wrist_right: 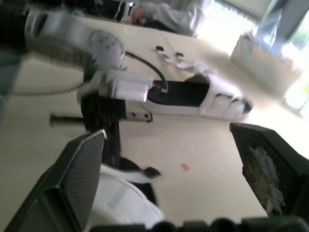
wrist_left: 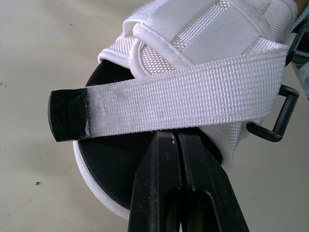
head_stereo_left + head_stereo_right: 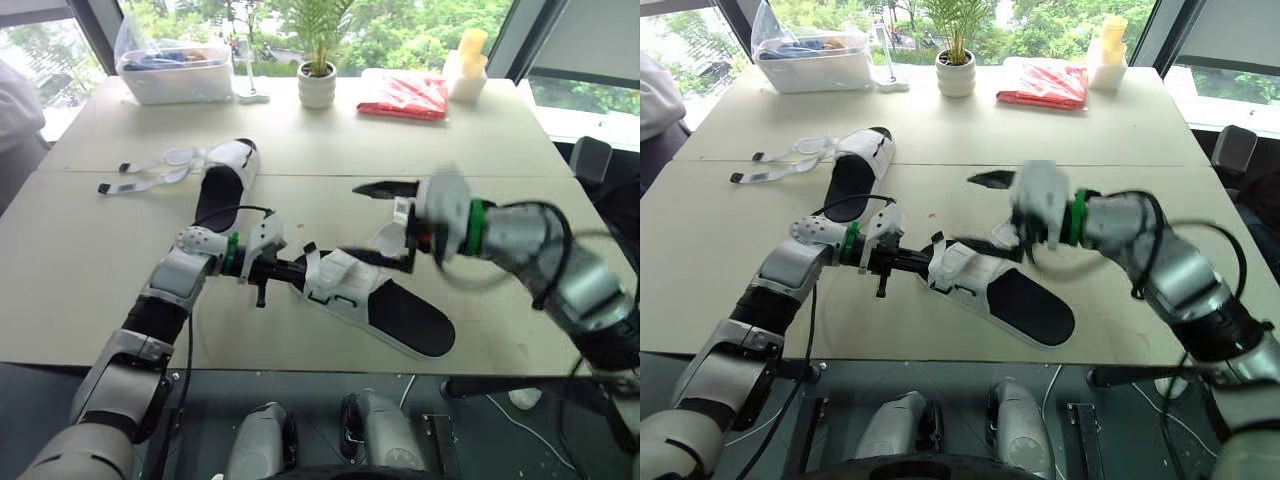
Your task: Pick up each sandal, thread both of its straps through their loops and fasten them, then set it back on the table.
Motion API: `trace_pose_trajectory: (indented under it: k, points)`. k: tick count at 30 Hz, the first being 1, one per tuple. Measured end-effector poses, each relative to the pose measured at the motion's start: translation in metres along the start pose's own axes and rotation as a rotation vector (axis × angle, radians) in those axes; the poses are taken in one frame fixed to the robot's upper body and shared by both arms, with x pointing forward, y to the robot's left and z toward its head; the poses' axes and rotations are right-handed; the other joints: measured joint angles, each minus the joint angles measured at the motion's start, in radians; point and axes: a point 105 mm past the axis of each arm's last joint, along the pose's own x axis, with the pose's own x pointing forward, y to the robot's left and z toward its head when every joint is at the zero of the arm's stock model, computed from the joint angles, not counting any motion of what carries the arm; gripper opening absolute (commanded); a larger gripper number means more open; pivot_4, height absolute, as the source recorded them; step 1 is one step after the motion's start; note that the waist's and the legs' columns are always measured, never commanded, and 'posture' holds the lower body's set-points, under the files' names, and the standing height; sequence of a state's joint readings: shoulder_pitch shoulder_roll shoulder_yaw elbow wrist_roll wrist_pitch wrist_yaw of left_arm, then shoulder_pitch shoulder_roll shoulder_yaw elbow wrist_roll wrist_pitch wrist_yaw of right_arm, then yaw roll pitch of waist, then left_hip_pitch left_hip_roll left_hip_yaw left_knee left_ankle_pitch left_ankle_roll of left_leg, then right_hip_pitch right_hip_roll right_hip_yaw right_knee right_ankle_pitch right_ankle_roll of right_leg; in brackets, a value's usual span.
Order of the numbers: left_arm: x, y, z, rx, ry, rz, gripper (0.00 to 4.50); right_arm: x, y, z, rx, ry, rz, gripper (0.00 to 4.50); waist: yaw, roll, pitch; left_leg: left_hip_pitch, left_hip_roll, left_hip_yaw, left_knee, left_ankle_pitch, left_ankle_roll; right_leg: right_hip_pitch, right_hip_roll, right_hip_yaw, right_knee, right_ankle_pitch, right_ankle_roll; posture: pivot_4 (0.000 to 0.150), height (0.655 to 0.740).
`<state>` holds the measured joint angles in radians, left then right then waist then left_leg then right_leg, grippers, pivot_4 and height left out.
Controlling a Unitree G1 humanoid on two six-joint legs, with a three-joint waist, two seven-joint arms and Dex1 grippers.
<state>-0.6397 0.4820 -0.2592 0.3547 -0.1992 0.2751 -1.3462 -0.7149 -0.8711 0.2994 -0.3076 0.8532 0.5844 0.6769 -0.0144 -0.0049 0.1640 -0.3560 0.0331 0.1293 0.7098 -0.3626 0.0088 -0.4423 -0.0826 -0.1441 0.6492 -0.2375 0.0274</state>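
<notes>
My L gripper (image 2: 176, 140) is clenched, fingers pressed tight w/ no gap; tips are tucked under the white strap (image 2: 183, 96) at the end of the near sandal (image 3: 385, 310); can't tell if they pinch any fabric. That strap lies across the sandal's upper, its black tip (image 2: 67, 116) sticking out past the sole; a black loop (image 2: 280, 116) hangs at the other side. Near sandal lies flat on the table (image 3: 80, 280) at the front, between my arms. My R gripper (image 1: 166, 137) is released, fingers spread wide, holding nothing, moving quickly well above the near sandal, not touching it. Far sandal (image 3: 225, 180) lies further back to my left, apart from both grippers; its straps (image 3: 150, 175) are loose, splayed out on the table. At the back edge: clear bin (image 3: 175, 70), plant pot (image 3: 317, 88), red packet (image 3: 403, 96).
</notes>
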Motion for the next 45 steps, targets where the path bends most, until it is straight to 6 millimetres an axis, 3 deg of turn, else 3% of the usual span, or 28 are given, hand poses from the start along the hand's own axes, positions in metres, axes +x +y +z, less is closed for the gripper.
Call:
trace_pose_trajectory:
  k: [3,8,16,22,25,32,45]
  points:
    - [-0.001,-0.001,-0.001,-0.003,0.002,0.002,0.0,0.013,0.008,0.0,0.228,0.089,0.077,4.46,0.002,0.0,0.0,-0.001,0.0,-0.001,0.001,-0.001,0.002,0.0,-0.001,-0.001,0.0,0.0,0.0,0.15,0.7288]
    - [-0.002,-0.002,-0.002,-0.001,0.002,0.012,0.0,0.029,0.008,-0.043,0.552,0.325,0.087,4.46,0.002,0.0,0.0,-0.003,-0.001,0.0,0.002,-0.002,0.004,0.0,-0.001,-0.001,0.0,0.0,0.0,0.15,0.7288]
    - [-0.004,-0.004,-0.004,-0.007,-0.001,0.038,0.0,0.05,-0.008,-0.074,0.744,0.463,0.012,4.46,-0.002,0.0,0.0,-0.003,-0.001,0.001,0.003,-0.002,0.004,0.0,-0.001,-0.001,0.0,0.0,0.0,0.15,0.7288]
    - [-0.005,-0.004,-0.004,-0.008,-0.001,0.05,0.0,0.065,-0.006,-0.081,0.765,0.504,0.015,4.46,-0.004,0.0,0.0,-0.003,-0.001,0.001,0.003,-0.002,0.004,0.0,-0.001,-0.001,0.0,0.0,0.001,0.15,0.7288]
    - [-0.005,-0.004,-0.005,-0.015,0.0,0.055,0.0,0.068,-0.007,-0.082,0.743,0.522,0.007,3.59,-0.004,0.0,-0.001,-0.003,-0.001,0.001,0.003,-0.002,0.004,0.0,-0.001,-0.001,0.0,0.0,0.001,0.15,0.7288]
    - [-0.005,-0.004,-0.004,-0.015,-0.001,0.057,0.0,0.071,-0.009,-0.086,0.725,0.529,0.003,0.02,-0.004,0.0,-0.001,-0.003,-0.001,0.001,0.003,-0.002,0.003,0.0,0.0,-0.001,0.0,0.0,0.001,0.15,0.7288]
    - [-0.004,-0.003,-0.004,-0.019,-0.006,0.052,0.0,0.068,-0.016,-0.07,0.829,0.422,0.031,0.02,-0.005,0.0,-0.001,-0.003,-0.001,0.001,0.003,-0.002,0.003,0.0,0.0,-0.001,0.0,0.0,0.001,0.15,0.7288]
